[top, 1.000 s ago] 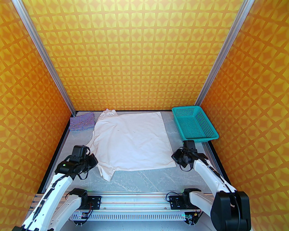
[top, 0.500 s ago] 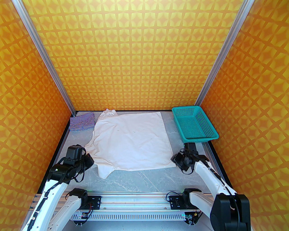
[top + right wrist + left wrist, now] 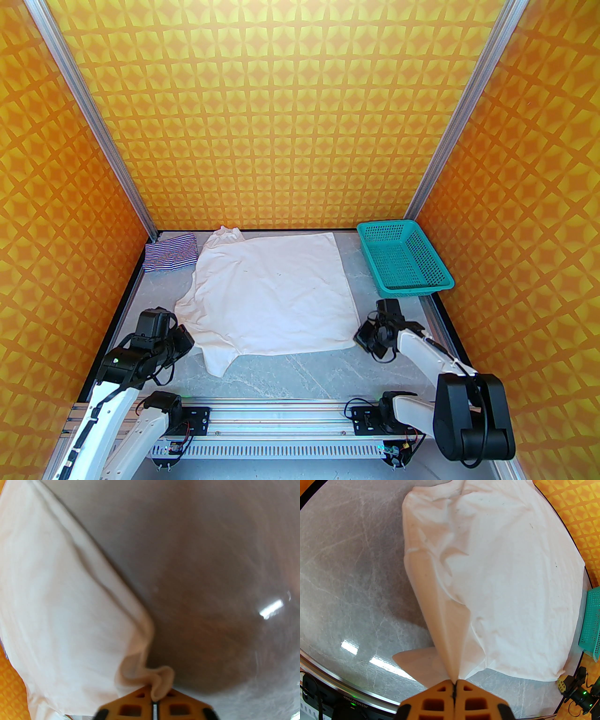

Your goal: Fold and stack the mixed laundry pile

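Top external view: against the picture of a second ago, the left gripper (image 3: 187,338) is found drawn back toward the near-left edge of the table (image 3: 318,370). The near-left part of the white cloth (image 3: 272,290) has been dragged along with it. The right gripper (image 3: 358,338) has been shifted nearer and leftward, and the cloth's near-right corner has been pulled in with it. The striped garment (image 3: 169,253) lies unchanged in the far-left corner, just beside the cloth. The teal basket (image 3: 440,277) is left unmoved at the far right, apart from both.

How the grips are held cannot be made out from above; that is supplied by the wrist views. From the left wrist, the left gripper (image 3: 454,686) is seen pressed together on a peaked fold of the white cloth (image 3: 499,585), which is lifted tent-like off the table. From the right wrist, though blurred, a bunched corner of the cloth (image 3: 58,609) is seen clamped in the closed right gripper (image 3: 154,700).
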`<act>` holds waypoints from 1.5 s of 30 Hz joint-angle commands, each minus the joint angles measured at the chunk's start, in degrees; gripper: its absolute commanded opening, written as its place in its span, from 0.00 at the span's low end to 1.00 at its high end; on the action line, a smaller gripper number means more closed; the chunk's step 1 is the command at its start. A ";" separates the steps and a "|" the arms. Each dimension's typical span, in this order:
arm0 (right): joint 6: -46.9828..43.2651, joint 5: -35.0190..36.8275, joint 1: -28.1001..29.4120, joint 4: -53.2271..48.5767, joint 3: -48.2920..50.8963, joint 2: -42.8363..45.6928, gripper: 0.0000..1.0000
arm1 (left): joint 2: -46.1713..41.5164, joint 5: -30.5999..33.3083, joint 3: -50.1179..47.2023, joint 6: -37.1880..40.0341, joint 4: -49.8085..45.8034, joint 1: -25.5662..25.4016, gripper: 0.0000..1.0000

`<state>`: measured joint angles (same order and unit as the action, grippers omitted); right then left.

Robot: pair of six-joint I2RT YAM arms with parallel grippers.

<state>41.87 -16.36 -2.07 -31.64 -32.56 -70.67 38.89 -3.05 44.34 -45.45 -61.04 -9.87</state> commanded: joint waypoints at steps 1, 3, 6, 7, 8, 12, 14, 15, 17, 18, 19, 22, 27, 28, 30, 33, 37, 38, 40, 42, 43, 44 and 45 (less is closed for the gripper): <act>-0.79 -0.69 -0.15 1.39 -4.60 0.01 0.00 | 0.77 2.61 4.36 2.54 2.54 0.18 0.00; -1.08 -0.93 -0.09 0.32 -6.67 0.25 0.00 | 1.55 3.05 6.13 3.20 3.14 0.41 0.00; -1.41 -1.66 -0.13 -0.57 -9.74 0.41 0.00 | 2.92 3.07 8.76 4.26 4.10 0.89 0.00; -1.60 -1.81 -0.13 -1.03 -10.79 0.24 0.00 | 3.41 3.06 9.46 4.62 4.40 0.97 0.00; -1.73 -1.96 -0.05 -1.12 -11.55 0.04 0.00 | 3.84 3.06 10.18 5.03 4.81 1.07 0.00; -2.05 -2.31 -0.11 -0.63 -13.88 -1.90 0.00 | 5.80 3.06 11.82 6.12 6.50 1.89 0.00; -1.80 -3.25 -0.06 0.28 -15.21 -3.39 0.00 | 6.73 3.12 12.33 6.42 7.64 2.43 0.00; -1.71 -3.57 -0.05 0.65 -16.14 -4.16 0.00 | 7.27 3.06 12.43 6.62 8.22 2.76 0.00; -1.85 -3.83 -0.04 1.20 -17.82 -5.70 0.00 | 8.54 3.13 12.82 7.08 8.96 3.35 0.00; -2.24 -4.02 0.02 1.14 -18.95 -6.58 0.00 | 9.26 3.10 12.82 7.31 9.38 3.74 0.00; -2.61 -4.12 0.04 1.14 -19.94 -7.66 0.00 | 9.96 3.08 12.88 7.47 9.93 4.14 0.00; -3.27 -3.90 0.12 1.51 -22.28 -10.55 0.00 | 12.27 2.97 13.18 7.82 12.12 5.29 0.00; -3.79 -2.75 0.13 2.19 -26.18 -14.31 0.00 | 16.33 2.55 13.44 8.87 14.74 8.26 0.00; -3.97 -2.38 0.13 2.17 -27.04 -15.14 0.00 | 17.21 2.33 13.29 8.92 15.05 9.09 0.00; -4.23 -2.25 0.13 2.19 -28.48 -16.85 0.00 | 18.36 1.78 12.62 8.93 16.12 10.22 0.00; -4.25 -2.23 0.13 2.74 -29.80 -19.38 0.00 | 19.97 1.21 11.42 8.24 17.35 11.57 0.00; -4.58 -2.10 0.56 3.51 -31.66 -22.40 0.00 | 22.92 0.54 10.11 7.41 20.00 12.68 0.00; -4.75 -1.84 0.76 3.49 -32.22 -23.26 0.00 | 23.72 0.52 9.99 7.22 20.74 12.90 0.00; -5.16 -1.45 0.99 3.60 -33.36 -24.87 0.00 | 26.65 0.24 9.81 7.11 22.24 13.29 0.00; -5.30 -1.13 1.01 3.90 -34.23 -26.55 0.00 | 28.61 -0.10 9.78 7.04 23.72 13.38 0.00; -5.38 -1.04 1.01 4.10 -34.59 -27.46 0.00 | 29.73 -0.11 9.85 7.06 24.63 13.52 0.00; -5.39 -1.02 1.01 4.34 -35.06 -28.32 0.00 | 31.05 -0.12 9.90 7.13 25.34 13.69 0.00; -5.43 -1.03 1.09 4.47 -35.48 -29.36 0.00 | 32.38 -0.36 10.26 7.21 25.88 13.95 0.00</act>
<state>37.60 -18.98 -1.10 -28.73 -66.00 -97.78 69.25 -2.31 55.05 -38.04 -39.09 3.27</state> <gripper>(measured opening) 0.028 0.024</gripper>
